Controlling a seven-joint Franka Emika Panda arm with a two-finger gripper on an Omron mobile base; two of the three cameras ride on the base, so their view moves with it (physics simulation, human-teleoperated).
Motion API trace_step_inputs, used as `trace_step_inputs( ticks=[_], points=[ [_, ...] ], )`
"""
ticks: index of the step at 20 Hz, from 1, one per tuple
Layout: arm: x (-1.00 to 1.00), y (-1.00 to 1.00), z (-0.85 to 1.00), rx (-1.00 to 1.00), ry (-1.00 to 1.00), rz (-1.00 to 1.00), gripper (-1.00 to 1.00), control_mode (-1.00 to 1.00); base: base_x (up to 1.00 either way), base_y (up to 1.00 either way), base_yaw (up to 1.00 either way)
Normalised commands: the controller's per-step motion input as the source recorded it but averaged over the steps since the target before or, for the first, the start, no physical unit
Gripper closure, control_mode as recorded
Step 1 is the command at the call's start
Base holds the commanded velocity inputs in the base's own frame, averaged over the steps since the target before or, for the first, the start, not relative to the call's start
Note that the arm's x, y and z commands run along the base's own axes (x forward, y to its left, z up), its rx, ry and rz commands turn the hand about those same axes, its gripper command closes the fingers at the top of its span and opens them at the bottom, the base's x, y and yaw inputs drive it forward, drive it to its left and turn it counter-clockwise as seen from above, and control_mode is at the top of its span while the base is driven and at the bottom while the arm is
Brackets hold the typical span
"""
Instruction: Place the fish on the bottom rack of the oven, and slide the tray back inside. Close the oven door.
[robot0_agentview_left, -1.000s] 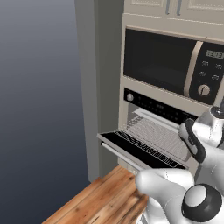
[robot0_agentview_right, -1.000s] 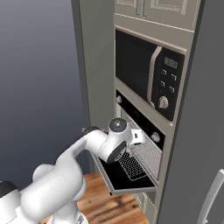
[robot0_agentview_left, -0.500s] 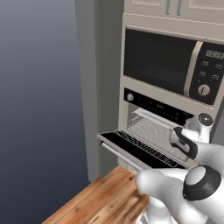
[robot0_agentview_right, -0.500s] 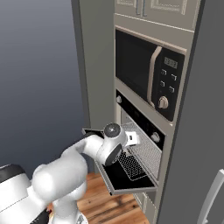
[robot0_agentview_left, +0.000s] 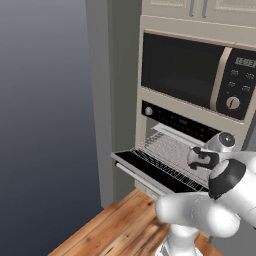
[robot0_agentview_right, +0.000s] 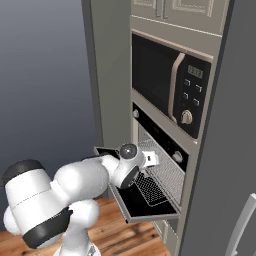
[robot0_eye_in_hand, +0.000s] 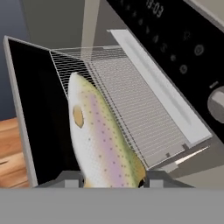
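The pale, speckled fish with a pink stripe along its flank (robot0_eye_in_hand: 103, 135) hangs lengthwise from the tool (robot0_eye_in_hand: 113, 180), whose jaws are closed on the thick middle of its body; its head points away from the hand, over the near edge of the pulled-out rack. The bottom rack, a flat grid of thin silver-grey wires (robot0_eye_in_hand: 135, 105), projects from the cavity of the cream-framed wall oven (robot0_agentview_left: 172, 127) above the lowered black oven door (robot0_agentview_left: 150, 170). In the right base view the white arm reaches in over the door, the tool (robot0_agentview_right: 152, 159) held just above the rack (robot0_agentview_right: 160, 175). Step in hand, as judged: carrying the fish to the rack, not yet set down. The next move calls for lowering it onto the wires, well in from the edge, then releasing.
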Motion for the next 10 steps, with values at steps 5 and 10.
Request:
trace_step_inputs(
  ticks=[5, 10],
  points=[
    [0.31, 0.04, -0.25, 0.0, 0.0, 0.0, 1.0, -1.0, 0.0, 0.0, 0.0],
    [0.26, 0.11, -0.31, 0.0, 0.0, 0.0, 1.0, -1.0, 0.0, 0.0, 0.0]
  ],
)
